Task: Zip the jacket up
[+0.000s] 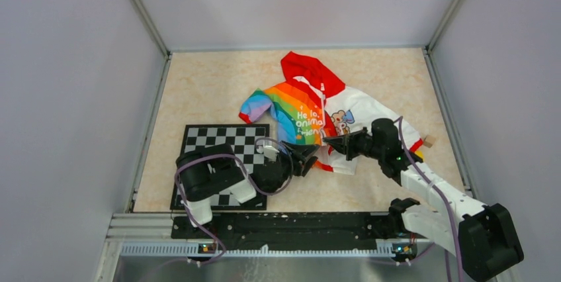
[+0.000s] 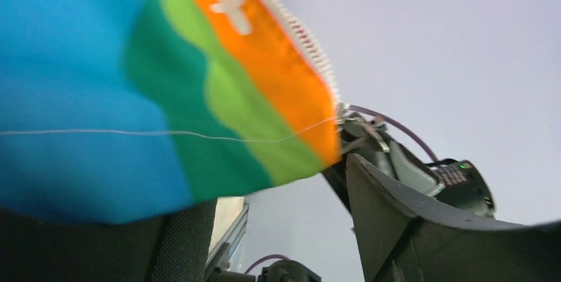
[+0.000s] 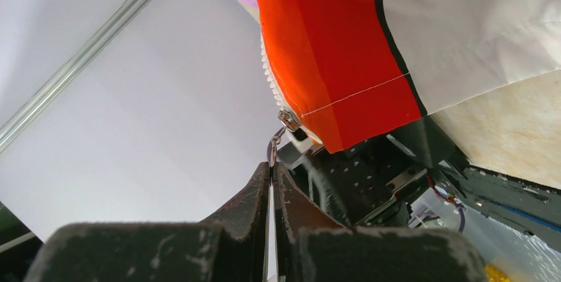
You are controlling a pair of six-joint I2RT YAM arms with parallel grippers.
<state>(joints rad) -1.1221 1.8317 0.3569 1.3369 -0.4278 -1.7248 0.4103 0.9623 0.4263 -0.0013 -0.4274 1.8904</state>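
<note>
The jacket (image 1: 301, 106) lies on the table, red hood at the far end, rainbow half on the left, white cartoon half (image 1: 360, 110) on the right. My right gripper (image 3: 272, 166) is shut on the metal zipper pull (image 3: 274, 144), which hangs from the slider (image 3: 289, 121) at the red bottom hem (image 3: 324, 50). From above, the right gripper (image 1: 329, 140) is at the jacket's lower front edge. My left gripper (image 1: 311, 158) sits just left of it. Its jaws (image 2: 271, 186) stand wide apart under the rainbow hem (image 2: 198, 130), and white zipper teeth (image 2: 311, 50) run along the rainbow half's front opening.
A black-and-white checkerboard mat (image 1: 225, 140) lies left of the jacket, under the left arm. A small wooden block (image 1: 430, 141) sits by the right sleeve's red cuff. Grey walls enclose the table, and a metal rail (image 1: 264, 229) runs along the near edge.
</note>
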